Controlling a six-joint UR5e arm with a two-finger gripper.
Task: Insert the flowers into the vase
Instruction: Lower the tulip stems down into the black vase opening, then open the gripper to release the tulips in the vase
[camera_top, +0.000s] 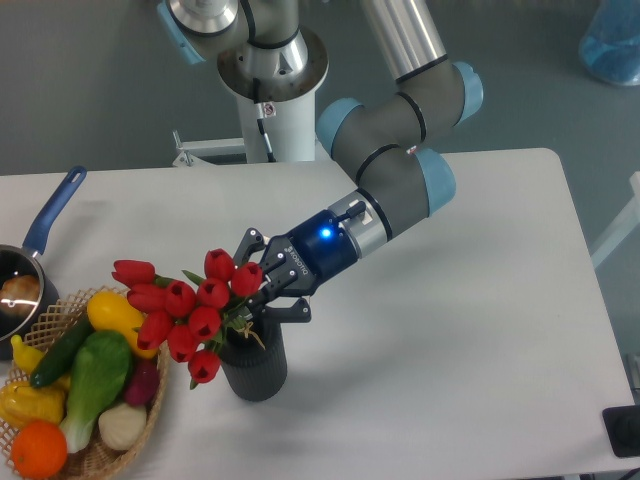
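The flowers (185, 310), a bunch of red tulip heads on green stems, lean out to the left over the vase (254, 366), a short dark grey ribbed cylinder standing on the white table. Their stems run down to the vase's mouth, and one head hangs lower than the mouth on the left side. My gripper (252, 303) reaches in from the upper right, just above the vase's mouth, with its fingers around the stems. The rightmost tulip heads and leaves cover the fingertips, so I cannot see whether they pinch the stems.
A wicker basket (120, 445) of vegetables and fruit stands at the front left, just left of the vase and under the tulip heads. A blue-handled pan (40, 235) sits at the left edge. The arm's base (275, 95) stands behind the table.
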